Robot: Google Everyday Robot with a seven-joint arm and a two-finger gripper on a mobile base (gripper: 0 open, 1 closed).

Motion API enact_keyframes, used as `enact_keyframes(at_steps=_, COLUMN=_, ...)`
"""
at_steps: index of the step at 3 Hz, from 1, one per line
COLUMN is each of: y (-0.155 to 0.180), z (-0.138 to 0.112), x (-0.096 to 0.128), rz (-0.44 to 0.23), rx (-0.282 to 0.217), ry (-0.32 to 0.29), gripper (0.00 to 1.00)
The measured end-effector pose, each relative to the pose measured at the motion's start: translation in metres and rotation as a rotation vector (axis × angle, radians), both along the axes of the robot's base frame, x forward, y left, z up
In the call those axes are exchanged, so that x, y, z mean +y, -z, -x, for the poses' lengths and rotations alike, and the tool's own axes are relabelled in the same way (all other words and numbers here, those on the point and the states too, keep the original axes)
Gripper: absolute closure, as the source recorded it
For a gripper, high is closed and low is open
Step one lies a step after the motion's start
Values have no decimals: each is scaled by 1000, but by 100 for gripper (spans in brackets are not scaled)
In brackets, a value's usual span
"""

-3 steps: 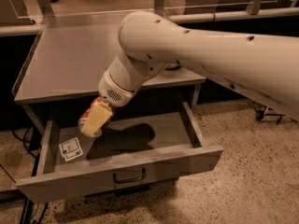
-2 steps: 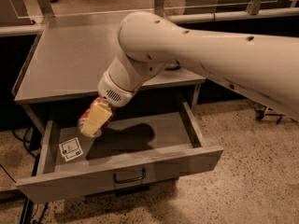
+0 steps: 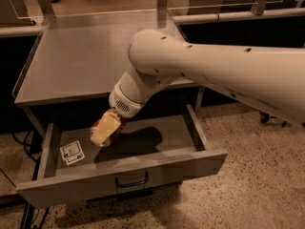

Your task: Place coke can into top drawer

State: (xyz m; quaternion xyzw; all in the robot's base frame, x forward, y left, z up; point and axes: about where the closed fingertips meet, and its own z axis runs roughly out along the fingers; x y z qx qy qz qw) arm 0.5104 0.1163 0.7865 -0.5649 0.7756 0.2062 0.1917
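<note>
The top drawer [image 3: 190, 163] stands pulled out below the grey table, with its dark curved handle [image 3: 131, 181] on the front panel and a small white square tag [image 3: 72, 152] inside at the left. My gripper [image 3: 101, 137] hangs on the white arm and reaches down into the drawer's left half, just right of the tag. It is shut on the coke can [image 3: 117, 124]. Only red edges of the can show around the yellowish fingers [image 3: 107, 127]. The can is low over the drawer floor; whether it touches the floor is hidden.
The grey table top [image 3: 86, 56] spans the view above the drawer. My thick white arm [image 3: 214, 70] crosses from the right over the table's front edge. Speckled floor [image 3: 257, 185] lies to the right, and cables [image 3: 19, 140] trail at the left.
The gripper with the can has moved a little to the right and lower into the drawer. The drawer and the tag stay where they were.
</note>
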Motion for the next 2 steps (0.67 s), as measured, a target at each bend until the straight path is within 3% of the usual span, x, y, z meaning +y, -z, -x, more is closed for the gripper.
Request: enact_keyframes(at_steps=2, y=36, z=-2, x=-19, rz=61, rx=70, ry=97, gripper=100)
